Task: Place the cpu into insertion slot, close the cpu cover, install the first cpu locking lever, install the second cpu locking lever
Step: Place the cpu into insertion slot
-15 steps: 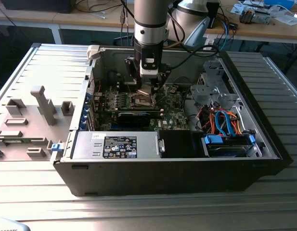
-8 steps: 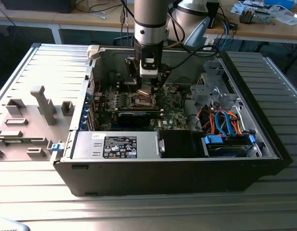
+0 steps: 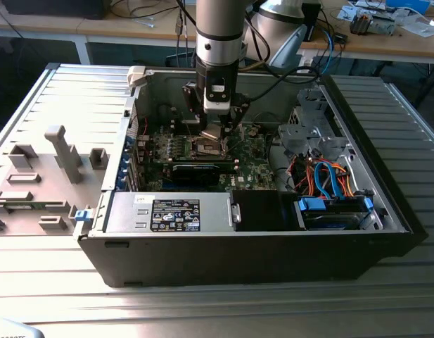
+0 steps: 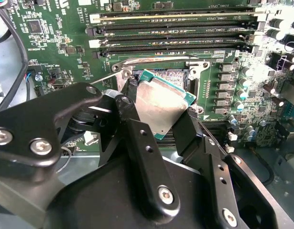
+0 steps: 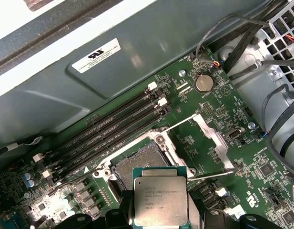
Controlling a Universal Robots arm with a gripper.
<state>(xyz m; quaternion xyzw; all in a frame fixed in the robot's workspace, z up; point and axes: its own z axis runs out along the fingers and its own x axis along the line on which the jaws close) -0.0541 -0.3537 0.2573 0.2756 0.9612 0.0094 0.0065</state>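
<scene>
A: Where is the cpu [image 4: 158, 102]?
B: It is clamped by two opposite edges in the gripper [image 4: 156, 114], jaws narrowed to the chip's width. The chip is tilted just above the insertion slot [image 5: 137, 164] and not seated.
A: And the cpu cover [image 5: 214, 138]?
B: Swung open beside the slot, contact field bare. All of it sits on the green motherboard [image 5: 204, 107], inside the open computer case [image 3: 357, 127].
</scene>
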